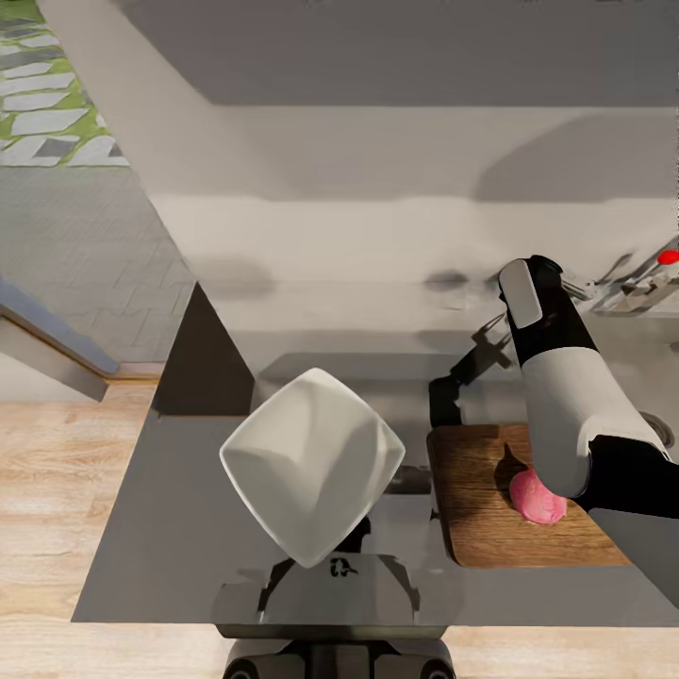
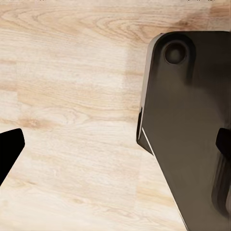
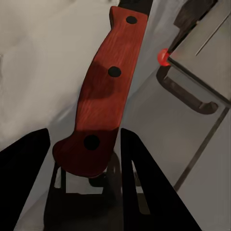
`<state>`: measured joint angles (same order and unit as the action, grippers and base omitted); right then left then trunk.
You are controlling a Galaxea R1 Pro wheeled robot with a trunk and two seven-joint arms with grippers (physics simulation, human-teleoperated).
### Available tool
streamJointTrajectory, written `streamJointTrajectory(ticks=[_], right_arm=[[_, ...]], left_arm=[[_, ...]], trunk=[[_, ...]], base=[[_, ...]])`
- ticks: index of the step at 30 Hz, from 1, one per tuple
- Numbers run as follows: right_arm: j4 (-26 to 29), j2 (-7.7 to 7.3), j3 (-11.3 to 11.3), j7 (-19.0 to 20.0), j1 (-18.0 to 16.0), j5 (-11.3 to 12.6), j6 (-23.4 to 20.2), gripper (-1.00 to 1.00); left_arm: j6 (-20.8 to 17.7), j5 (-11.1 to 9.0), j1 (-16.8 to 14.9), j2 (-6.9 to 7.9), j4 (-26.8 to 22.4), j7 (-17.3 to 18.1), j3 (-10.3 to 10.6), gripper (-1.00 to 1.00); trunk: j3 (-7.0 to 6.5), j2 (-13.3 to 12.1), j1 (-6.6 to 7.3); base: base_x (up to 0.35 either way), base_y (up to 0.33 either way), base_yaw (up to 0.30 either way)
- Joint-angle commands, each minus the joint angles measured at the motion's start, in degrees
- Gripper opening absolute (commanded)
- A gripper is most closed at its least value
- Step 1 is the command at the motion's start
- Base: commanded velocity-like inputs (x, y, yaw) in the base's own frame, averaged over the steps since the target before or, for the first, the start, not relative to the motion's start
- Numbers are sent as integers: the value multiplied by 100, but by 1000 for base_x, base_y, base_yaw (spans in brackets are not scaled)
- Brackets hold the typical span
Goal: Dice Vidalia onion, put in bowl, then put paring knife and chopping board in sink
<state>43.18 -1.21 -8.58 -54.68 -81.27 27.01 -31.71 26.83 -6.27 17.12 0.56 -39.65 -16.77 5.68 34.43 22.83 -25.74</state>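
In the head view we saw the Vidalia onion [image 1: 538, 497] lying on the chopping board [image 1: 490, 514], partly hidden behind our right forearm, with the board resting on the countertop [image 1: 179, 528]. The white bowl [image 1: 311, 464] sat on the same countertop just beside the board's near end, apart from it.

In the right wrist view our right gripper [image 3: 85, 161] had its two dark fingers spread a little, and the butt of the paring knife [image 3: 108, 82] sat between them. We could not tell whether the fingers pressed on it, since slim gaps showed at either side. The reddish-brown handle with its three dark rivets ran straight out ahead of the jaws. Beyond the jaws and off to one side lay the faucet [image 3: 185, 89] with its red dot, at the edge of the sink [image 3: 207, 53].

Our left gripper [image 2: 115, 144] had its jaws wide apart with nothing between them; past them lay pale wood floor [image 2: 72, 96] and the dark robot base [image 2: 187, 125].
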Motion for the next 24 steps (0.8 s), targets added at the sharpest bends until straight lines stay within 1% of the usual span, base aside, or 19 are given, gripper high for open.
streamJointTrajectory(ticks=[1,17,24], right_arm=[[7,-2,6,-34,-3,33,-37,-100],[15,7,6,-34,-3,44,-37,-100],[23,11,19,-34,-3,46,-55,-100]], left_arm=[[15,-59,2,6,-8,-28,37,100],[15,-59,2,6,-8,-28,39,100],[15,-59,2,6,-8,-27,39,100]], trunk=[[-1,9,-4],[-125,9,-4],[-135,9,-4]], base=[[-100,0,0],[-261,0,0],[-46,0,0]])
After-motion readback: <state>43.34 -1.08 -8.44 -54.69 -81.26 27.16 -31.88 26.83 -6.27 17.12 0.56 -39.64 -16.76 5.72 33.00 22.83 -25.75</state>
